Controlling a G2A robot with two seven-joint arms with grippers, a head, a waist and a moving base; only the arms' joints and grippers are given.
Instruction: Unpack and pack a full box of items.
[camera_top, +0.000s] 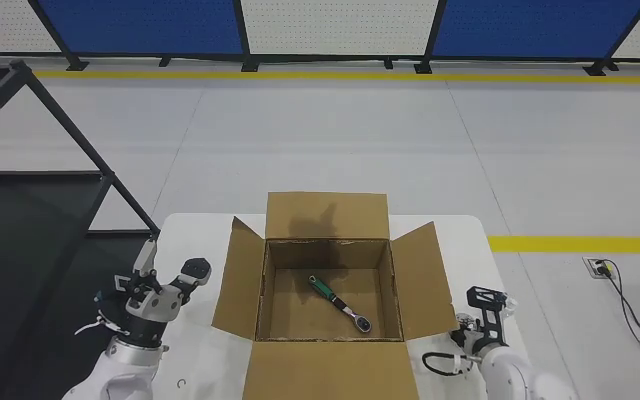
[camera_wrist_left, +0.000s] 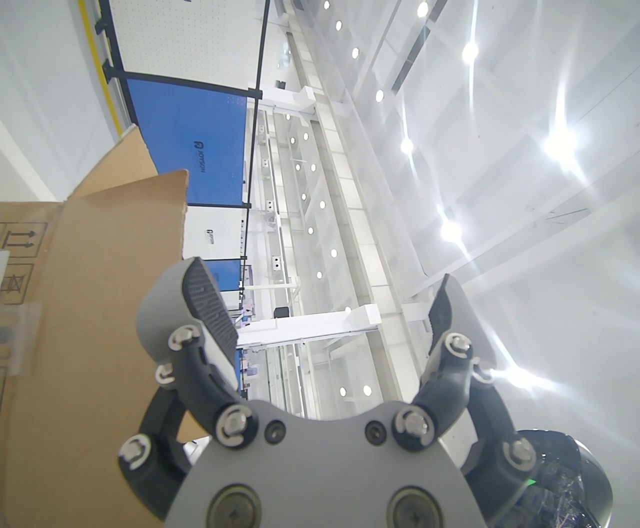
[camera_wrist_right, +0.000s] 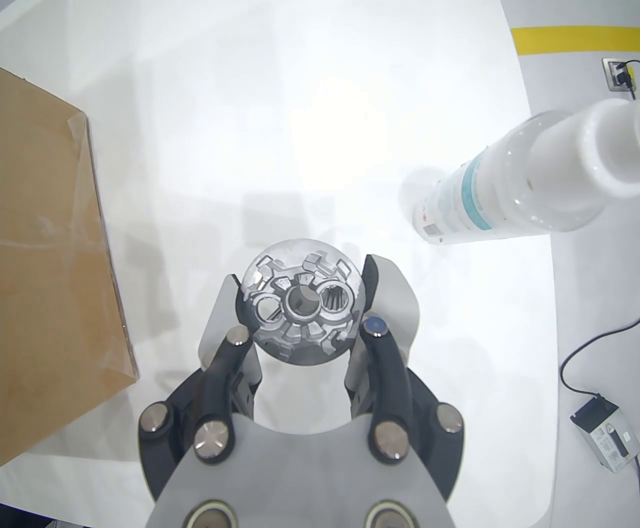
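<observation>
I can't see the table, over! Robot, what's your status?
Left gripper open, beside box. Right gripper opening around disc. Wrench in box. Bottle near right gripper.

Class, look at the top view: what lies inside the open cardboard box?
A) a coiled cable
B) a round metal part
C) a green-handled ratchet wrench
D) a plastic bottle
C: a green-handled ratchet wrench lies on the floor of the cardboard box, while the round metal part sits between the opening jaws of the right gripper above the table, outside the box.
</observation>
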